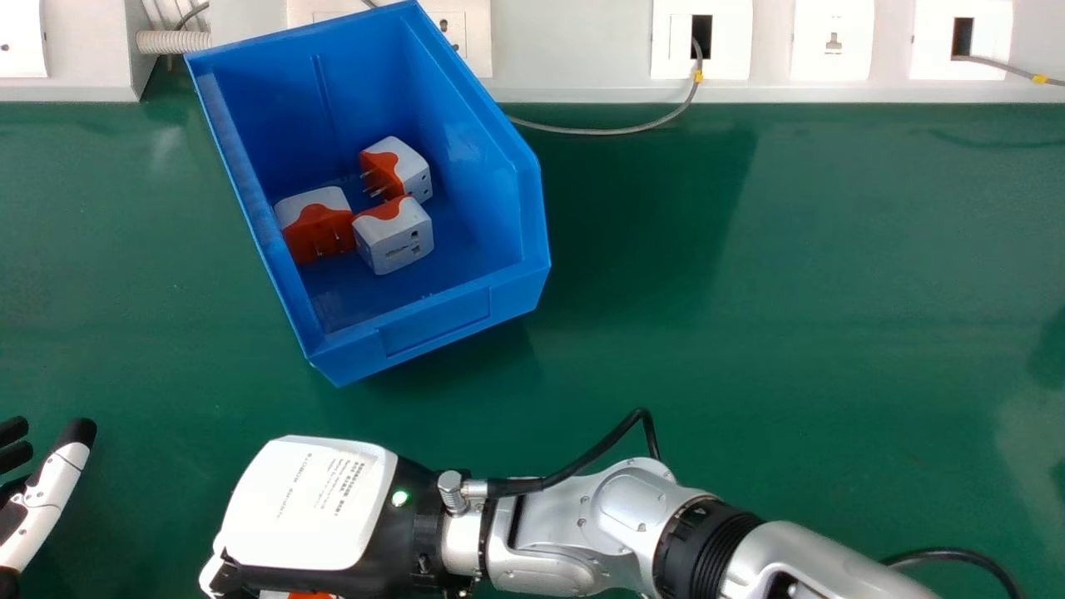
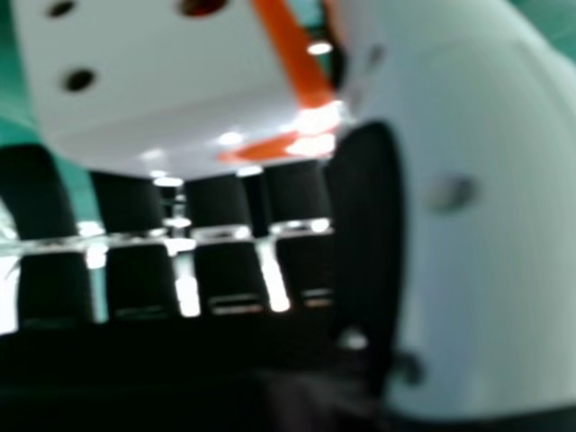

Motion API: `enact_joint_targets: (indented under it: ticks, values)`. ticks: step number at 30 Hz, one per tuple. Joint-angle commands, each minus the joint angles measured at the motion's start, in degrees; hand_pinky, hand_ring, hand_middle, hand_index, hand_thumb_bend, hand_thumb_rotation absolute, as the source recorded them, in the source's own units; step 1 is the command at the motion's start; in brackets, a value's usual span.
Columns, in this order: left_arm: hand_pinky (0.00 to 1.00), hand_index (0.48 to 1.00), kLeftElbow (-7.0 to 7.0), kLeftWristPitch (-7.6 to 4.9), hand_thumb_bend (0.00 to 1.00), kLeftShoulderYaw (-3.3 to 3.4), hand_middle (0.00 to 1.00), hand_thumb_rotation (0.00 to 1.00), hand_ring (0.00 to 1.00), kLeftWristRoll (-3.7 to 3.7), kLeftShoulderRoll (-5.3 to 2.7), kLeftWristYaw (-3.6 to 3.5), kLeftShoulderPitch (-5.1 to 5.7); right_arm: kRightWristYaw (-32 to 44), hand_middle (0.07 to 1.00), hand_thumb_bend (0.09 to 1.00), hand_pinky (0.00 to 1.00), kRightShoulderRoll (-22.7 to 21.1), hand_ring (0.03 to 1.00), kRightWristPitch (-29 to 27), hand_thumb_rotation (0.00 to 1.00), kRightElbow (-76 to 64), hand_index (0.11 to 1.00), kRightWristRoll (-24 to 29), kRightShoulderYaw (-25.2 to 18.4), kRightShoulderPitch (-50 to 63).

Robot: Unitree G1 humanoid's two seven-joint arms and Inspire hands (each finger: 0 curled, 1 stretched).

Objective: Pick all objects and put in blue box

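Glossy blue plastic box (image 1: 433, 324) (smooth), glossy green tabletop (image 1: 799, 333)

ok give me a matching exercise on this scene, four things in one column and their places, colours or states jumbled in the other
1. blue box
2. right robot hand
3. left robot hand
4. table

a. at the head view's left edge
b. green
c. gripping a white and orange adapter
d. has three plug adapters inside

Pairs: 1-d, 2-c, 3-a, 4-b
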Motion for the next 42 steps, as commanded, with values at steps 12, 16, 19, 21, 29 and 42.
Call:
enact_joint_targets:
  ticks: [12,16,19,21,29,42]
  values:
    - [0.65,0.737,1.99,3.65,0.81,-0.6,0.72,0.3,0.72,0.91,-1.07,-1.6,2.13,-3.09,0.527,0.495,0.33,-1.5,0.481,-2.08,0.0,-6.1,0.506,4.31,-9.14,-0.99]
    - [0.65,0.737,1.87,3.45,0.81,-0.54,0.72,0.3,0.72,0.8,-1.18,-1.84,2.22,-1.24,0.505,0.496,0.34,-2.14,0.482,-2.63,0.0,-8.23,0.52,5.91,-11.37,-0.74]
    - [0.65,0.738,1.83,3.42,0.81,-0.61,0.72,0.3,0.72,0.91,-1.15,-1.77,2.2,0.13,0.5,0.497,0.34,-3.09,0.481,-2.84,0.0,-10.23,0.521,6.88,-13.05,-0.69]
    - [0.65,0.738,1.9,3.45,0.81,-0.77,0.72,0.3,0.72,1.15,-1.06,-1.52,2.21,1.22,0.497,0.497,0.34,-3.92,0.478,-3.07,0.0,-11.71,0.524,8.0,-14.44,-0.7]
    - [0.66,0.74,1.91,3.79,0.81,-0.65,0.72,0.3,0.72,0.94,-1.11,-1.63,1.97,5.41,0.487,0.497,0.35,-5.81,0.461,-2.16,0.0,-17.01,0.526,9.82,-17.93,0.17]
    - [0.65,0.736,2.14,3.96,0.8,-0.9,0.72,0.3,0.71,1.04,-1.16,-1.24,1.72,7.73,0.496,0.499,0.37,-9.14,0.456,-3.24,0.0,-23.11,0.499,19.02,-28.46,2.93]
